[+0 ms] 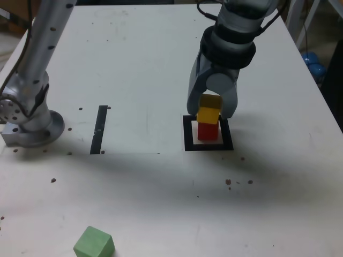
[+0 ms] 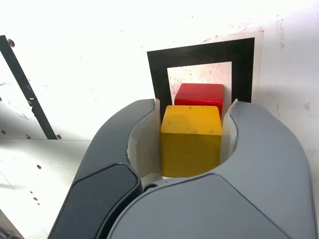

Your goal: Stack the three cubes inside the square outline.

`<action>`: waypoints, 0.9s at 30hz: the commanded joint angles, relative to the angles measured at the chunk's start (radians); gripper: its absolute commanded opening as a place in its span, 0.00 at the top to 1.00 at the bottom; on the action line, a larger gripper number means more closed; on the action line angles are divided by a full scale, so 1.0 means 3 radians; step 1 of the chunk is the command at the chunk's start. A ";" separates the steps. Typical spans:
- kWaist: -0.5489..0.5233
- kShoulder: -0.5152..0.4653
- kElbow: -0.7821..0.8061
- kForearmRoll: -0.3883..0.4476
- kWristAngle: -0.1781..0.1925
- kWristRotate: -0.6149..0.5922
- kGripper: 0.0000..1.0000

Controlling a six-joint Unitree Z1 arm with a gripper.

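The red cube [image 1: 208, 131] [image 2: 199, 93] stands inside the square outline [image 1: 188, 140] [image 2: 199, 52], a black tape frame with a pale centre. Held just above it is the yellow cube [image 1: 208, 114] [image 2: 191, 139], turned a little against the red one. My gripper [image 1: 210, 111] [image 2: 194, 107] reaches down from above, and its two grey jaws are shut on the yellow cube's sides. The light green cube [image 1: 94, 243] lies alone near the table's front edge, at the exterior view's left, far from the gripper.
A thin black tape strip [image 1: 99, 129] [image 2: 25, 87] lies left of the outline in the exterior view. The arm's metal base [image 1: 32, 126] stands at the left edge of the white table [image 1: 161, 187]. Small dark specks dot the surface.
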 commanded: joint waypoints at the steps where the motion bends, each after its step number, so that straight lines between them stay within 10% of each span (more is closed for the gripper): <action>1: 0.0008 0.0013 0.0018 -0.0013 -0.0009 0.0013 0.19; 5: 0.0014 0.0013 0.0039 -0.0026 -0.0018 0.0025 0.02; 27: -0.0232 -0.0638 0.0471 0.0040 0.0114 -0.0034 0.01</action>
